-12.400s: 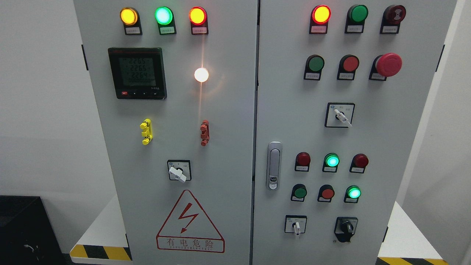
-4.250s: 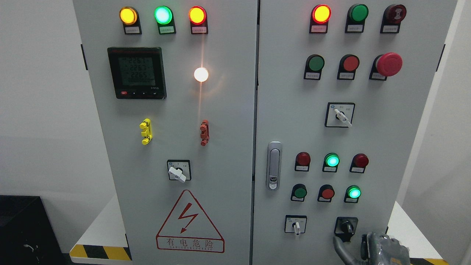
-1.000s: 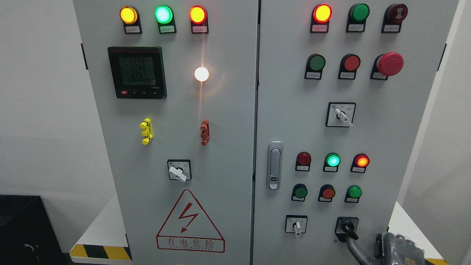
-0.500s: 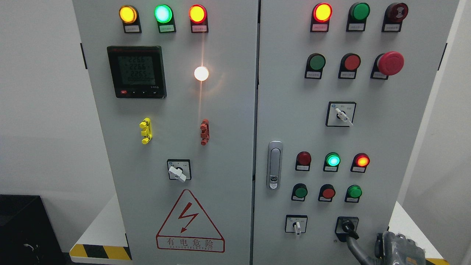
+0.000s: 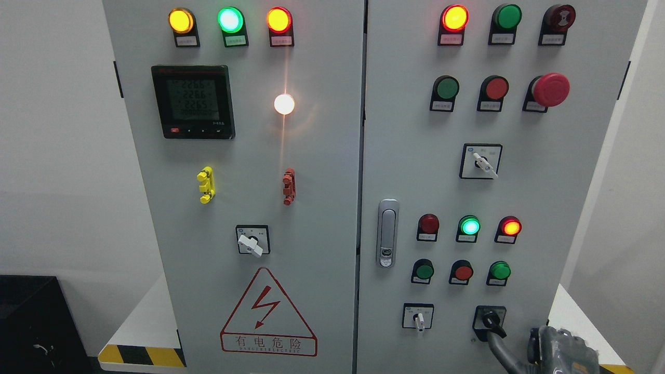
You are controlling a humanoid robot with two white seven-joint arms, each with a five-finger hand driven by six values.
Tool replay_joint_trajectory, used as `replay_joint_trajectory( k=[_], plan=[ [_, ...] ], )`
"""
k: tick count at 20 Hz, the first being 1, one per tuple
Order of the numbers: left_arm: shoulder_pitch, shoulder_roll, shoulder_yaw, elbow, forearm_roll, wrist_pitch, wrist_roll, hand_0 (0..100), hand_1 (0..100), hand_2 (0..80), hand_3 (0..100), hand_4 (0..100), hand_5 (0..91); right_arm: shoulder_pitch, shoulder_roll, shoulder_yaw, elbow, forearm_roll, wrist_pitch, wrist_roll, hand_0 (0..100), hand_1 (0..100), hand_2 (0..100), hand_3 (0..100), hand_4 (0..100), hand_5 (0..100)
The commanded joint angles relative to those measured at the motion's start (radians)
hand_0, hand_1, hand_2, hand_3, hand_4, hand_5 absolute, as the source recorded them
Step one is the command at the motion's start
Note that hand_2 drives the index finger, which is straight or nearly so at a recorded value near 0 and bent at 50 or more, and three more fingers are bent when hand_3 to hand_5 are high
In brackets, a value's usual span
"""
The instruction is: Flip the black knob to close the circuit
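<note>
The black knob (image 5: 490, 320) sits at the lower right of the right cabinet door (image 5: 545, 182), with its handle pointing down and to the right. My right hand (image 5: 557, 349) comes in at the bottom right corner, mostly cut off by the picture's edge. One grey finger (image 5: 497, 347) stretches up and left, with its tip just under the knob's handle; the hand grasps nothing. Above the knob, the red lamp (image 5: 510, 227) is lit and the green lamp (image 5: 500, 270) below it is dark. The left arm is out of view.
A white selector switch (image 5: 418, 320) sits left of the knob, and the door latch (image 5: 387, 232) is further up. A red mushroom stop button (image 5: 549, 89) juts out at the upper right. The cabinet stands on a white base with a yellow-black striped edge (image 5: 140, 356).
Over the earlier frames my right hand came in and the knob went from upright to lower right. The red lamp came on and the green one went out. In the last second nothing moved.
</note>
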Motion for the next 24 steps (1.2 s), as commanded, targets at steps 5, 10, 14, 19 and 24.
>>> replay_joint_trajectory(
  k=[5, 10, 14, 19, 24],
  plan=[
    [0.023, 0.0, 0.0, -0.029, 0.0, 0.0, 0.0, 12, 56, 0.0, 0, 0, 0.0, 0.017, -0.011, 0.078, 0.008, 0.001, -0.008, 0.004, 0, 2, 95, 100, 97, 94],
    [0.023, 0.001, 0.0, -0.029, 0.0, 0.0, 0.0, 12, 56, 0.0, 0, 0, 0.0, 0.02, -0.011, 0.094, 0.006, 0.002, -0.008, 0.002, 0, 2, 95, 100, 97, 94],
    [0.023, 0.001, 0.0, -0.029, 0.0, 0.0, 0.0, 12, 56, 0.0, 0, 0, 0.0, 0.026, -0.011, 0.106, -0.006, 0.001, -0.009, -0.002, 0, 3, 95, 100, 97, 94],
    [0.023, 0.0, 0.0, -0.029, 0.0, 0.0, 0.0, 12, 56, 0.0, 0, 0, 0.0, 0.066, -0.011, 0.1, -0.079, -0.001, -0.015, -0.01, 0, 3, 94, 100, 96, 94],
    [0.023, 0.001, 0.0, -0.029, 0.0, 0.0, 0.0, 12, 56, 0.0, 0, 0, 0.0, 0.104, -0.008, 0.099, -0.139, -0.036, -0.015, -0.012, 0, 3, 93, 100, 96, 93]
  ],
)
